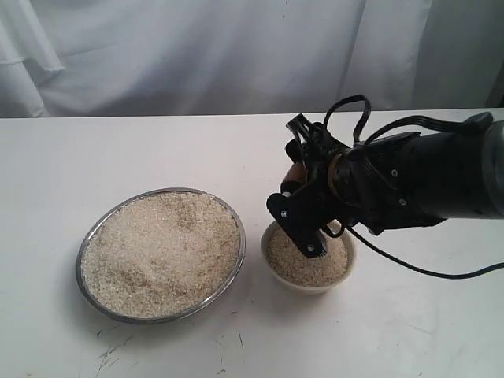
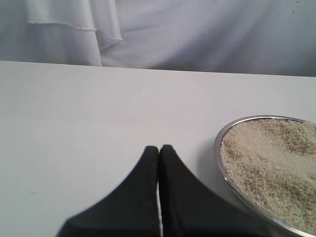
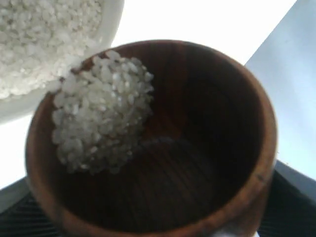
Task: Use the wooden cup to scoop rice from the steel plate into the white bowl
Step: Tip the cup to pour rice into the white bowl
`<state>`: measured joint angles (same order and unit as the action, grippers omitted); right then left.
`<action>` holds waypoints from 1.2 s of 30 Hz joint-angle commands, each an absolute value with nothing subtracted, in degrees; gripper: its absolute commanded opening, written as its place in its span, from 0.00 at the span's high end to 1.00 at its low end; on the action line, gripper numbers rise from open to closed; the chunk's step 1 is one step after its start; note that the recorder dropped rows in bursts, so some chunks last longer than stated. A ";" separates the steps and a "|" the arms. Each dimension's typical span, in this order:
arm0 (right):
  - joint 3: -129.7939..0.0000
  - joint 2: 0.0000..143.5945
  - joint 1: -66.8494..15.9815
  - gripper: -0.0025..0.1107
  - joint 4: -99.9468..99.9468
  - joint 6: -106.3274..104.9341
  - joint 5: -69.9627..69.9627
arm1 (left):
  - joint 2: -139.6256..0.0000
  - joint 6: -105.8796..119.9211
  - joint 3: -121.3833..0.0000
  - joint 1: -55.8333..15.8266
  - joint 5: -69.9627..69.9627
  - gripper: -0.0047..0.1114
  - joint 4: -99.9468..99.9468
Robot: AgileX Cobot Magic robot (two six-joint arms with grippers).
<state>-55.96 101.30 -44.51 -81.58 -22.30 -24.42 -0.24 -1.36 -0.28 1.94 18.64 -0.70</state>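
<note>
Plate: steel, at the table's near left, heaped almost to the rim with rice.
Left gripper: fingers pressed together with nothing between them, well above bare table just beside the plate's rim; not seen in the exterior view.
Bowl: white, just right of the plate and not touching it, filled with rice close to its rim.
Cup: wooden, held in the air over the bowl's far edge and tipped with its mouth towards the bowl; whether it touches the bowl cannot be told.
Clump: a small mass of rice lying inside the cup against the wall nearest the bowl, reaching its lip; the rest of the dark inside is bare.
Right gripper: jaws set wide, clamped on the cup's sides, one black finger hanging down over the bowl's rice.
Right arm: comes in from the right edge, lying nearly level above the table, wrist bent down towards the bowl.
Cable: black, trailing from the wrist across the table to the right.
Table: white, scuffed at the near edge.
Curtain: white, hanging behind the table.
</note>
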 commanded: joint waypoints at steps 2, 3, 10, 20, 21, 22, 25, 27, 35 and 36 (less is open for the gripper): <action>-55.83 100.52 -46.36 0.98 -88.14 -21.19 -27.31 | 0.00 -1.35 0.00 1.77 18.27 0.96 -0.68; -55.83 100.52 -46.68 0.98 -88.71 -21.19 -27.45 | 0.00 -1.35 0.00 1.77 18.27 0.96 -0.68; -53.52 100.52 -47.89 0.98 -95.75 -21.19 -29.46 | 0.00 -1.35 0.00 1.77 18.27 0.96 -0.68; -48.92 100.52 -48.41 0.98 -99.95 -17.48 -32.02 | 0.00 -1.35 0.00 1.77 18.27 0.96 -0.68; -48.82 100.52 -48.77 0.98 -99.95 -17.18 -32.45 | 0.00 -1.35 0.00 1.77 18.27 0.96 -0.68; -48.82 100.52 -49.22 0.98 -99.95 -16.60 -32.97 | 0.00 -1.35 0.00 1.77 18.27 0.96 -0.68; -48.93 100.42 -50.22 0.98 -99.95 -16.07 -33.98 | 0.00 -1.35 0.00 1.77 18.27 0.96 -0.68; -48.93 100.30 -50.70 0.98 -99.95 -16.07 -34.70 | 0.00 -1.35 0.00 1.77 18.27 0.96 -0.68; -48.93 100.30 -51.95 0.98 -99.95 -19.25 -37.90 | 0.00 -1.35 0.00 1.77 18.27 0.96 -0.68; -48.93 100.30 -52.24 0.98 -99.95 -19.39 -38.53 | 0.00 -1.35 0.00 1.77 18.27 0.96 -0.68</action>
